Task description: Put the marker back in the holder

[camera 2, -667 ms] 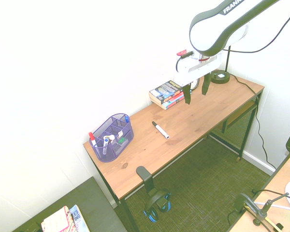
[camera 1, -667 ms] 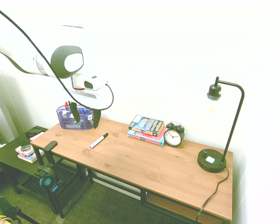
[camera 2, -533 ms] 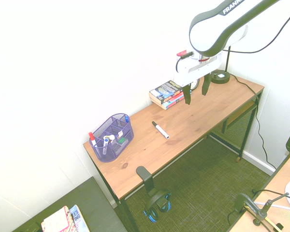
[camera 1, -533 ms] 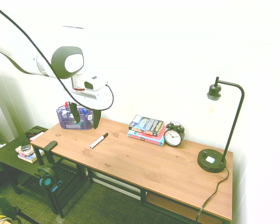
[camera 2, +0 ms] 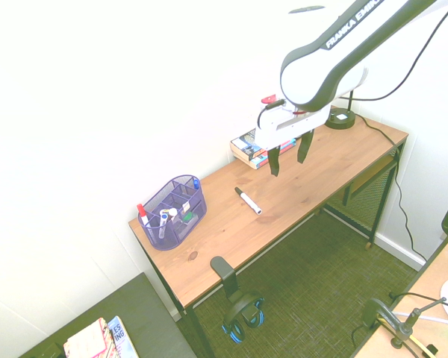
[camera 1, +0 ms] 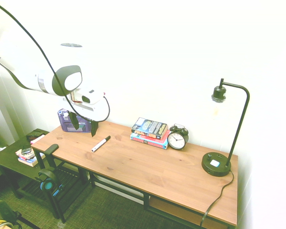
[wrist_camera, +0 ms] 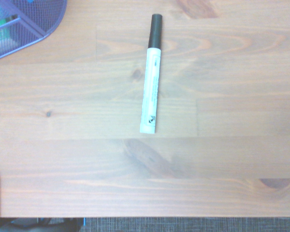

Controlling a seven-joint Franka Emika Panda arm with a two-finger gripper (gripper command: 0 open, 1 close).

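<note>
Marker first, since nothing's been ticked off yet: from the first exterior view it can be seen lying flat on the desk, between the long edge by the wall and the front long edge, nearer the end where the mesh holder is parked. The gripper is held up in the air with its fingers spread wide and nothing pinched between them.

Same story in the second exterior view: the holder is set by the desk's corner, with a red-tipped pen already stored in it, and the marker is left well apart from it, capped. No contact is made by the gripper.

In the wrist view the whole marker is shown, black cap and white barrel, so it's presumably being lined up for. Pick-up, carry and drop into a compartment are all still to be done, by the look of it.
</note>
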